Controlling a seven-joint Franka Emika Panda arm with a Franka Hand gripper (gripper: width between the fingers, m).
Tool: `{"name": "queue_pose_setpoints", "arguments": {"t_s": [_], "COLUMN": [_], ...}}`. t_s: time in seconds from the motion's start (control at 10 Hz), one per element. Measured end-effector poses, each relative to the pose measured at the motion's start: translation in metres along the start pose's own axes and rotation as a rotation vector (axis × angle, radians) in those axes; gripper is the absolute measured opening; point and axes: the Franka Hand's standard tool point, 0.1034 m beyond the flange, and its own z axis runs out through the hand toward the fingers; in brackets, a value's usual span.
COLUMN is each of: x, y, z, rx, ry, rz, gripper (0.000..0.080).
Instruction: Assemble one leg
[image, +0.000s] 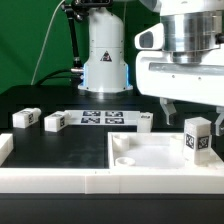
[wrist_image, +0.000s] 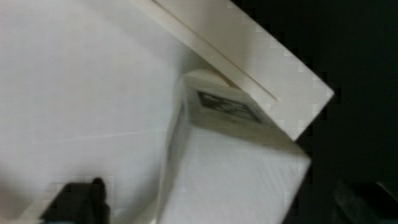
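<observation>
A leg (image: 197, 135), a small white block with square tag marks, stands upright on the far right part of the large white panel (image: 150, 152). My gripper (image: 193, 108) hangs just above it, open and empty, with one finger (image: 166, 108) showing to the leg's left. In the wrist view the leg (wrist_image: 231, 105) shows a tag on its face, ahead of the gripper (wrist_image: 222, 205). One dark fingertip (wrist_image: 75, 200) is on each side, wide apart. Three more legs lie on the black table: two in the exterior view's left (image: 26, 118) (image: 54, 121) and one by the panel (image: 146, 121).
The marker board (image: 103, 118) lies flat in the middle of the table, in front of the arm's base (image: 104, 60). A white wall (image: 50, 180) runs along the front edge and up the exterior view's left side. The panel has a round corner hole (image: 124, 160).
</observation>
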Motion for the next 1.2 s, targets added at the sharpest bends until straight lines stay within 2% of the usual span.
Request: {"name": "queue_pose_setpoints", "arguments": {"t_s": [0.1,0.3,0.8,1.0,1.2], "x": [-0.003,-0.003,-0.014,-0.013,-0.011], "y": [-0.002,-0.001,-0.006,-0.005,-0.004], "z": [0.000,0.003,0.007,0.007,0.007], "rx": [0.000,-0.002,-0.016,-0.014,-0.016], "ry": [-0.001,-0.004,-0.014,-0.014,-0.013], "rz": [-0.059,-0.380,-0.954,-0.953,-0.952], "gripper": [0.0644,0.0649,0.0649,0.0636,0.0303]}}
